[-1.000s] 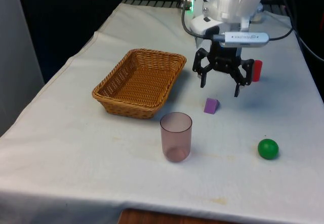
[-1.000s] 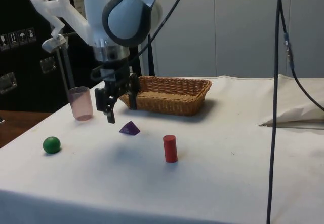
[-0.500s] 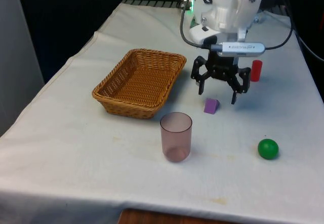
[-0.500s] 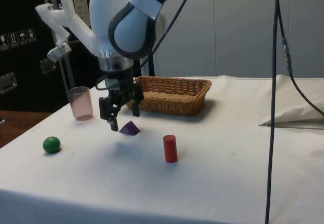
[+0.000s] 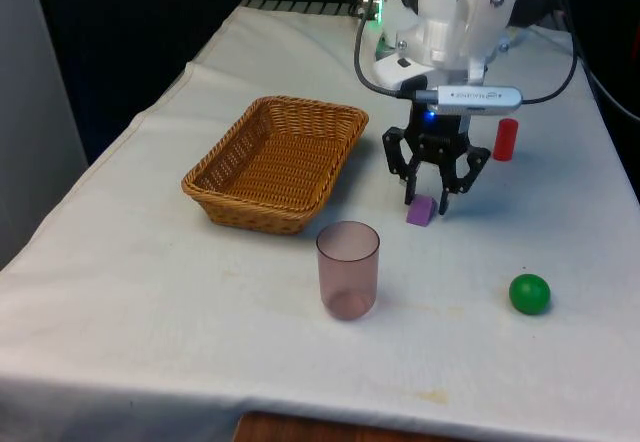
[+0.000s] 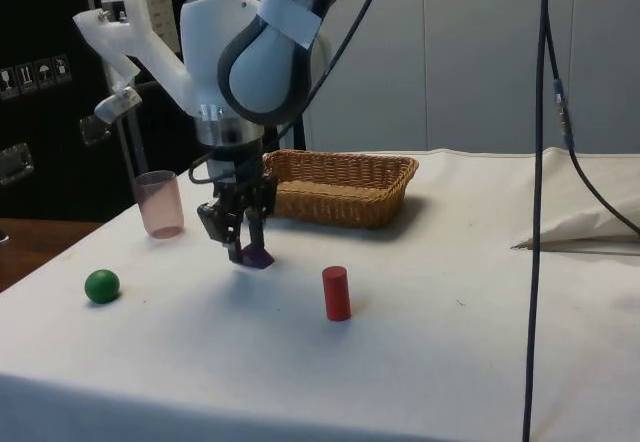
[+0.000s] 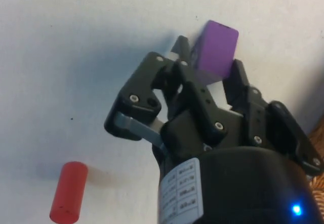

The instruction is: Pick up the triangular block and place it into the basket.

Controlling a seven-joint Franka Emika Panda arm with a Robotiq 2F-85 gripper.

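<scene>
The gripper (image 5: 429, 205) is down at the table (image 5: 150, 292), its fingers narrowed around the purple triangular block (image 5: 420, 211) and still closing on its sides; the block sits on the cloth toward the table's middle, partly masked by the fingers in the side view (image 6: 256, 257); whether it has left the cloth cannot be told; the wicker basket (image 5: 278, 162) lies nearer the table's edge on the front view's left; a pink cup (image 5: 348, 269) stands toward the near edge.

jaws partly hide the purple block (image 5: 420, 210).
</scene>
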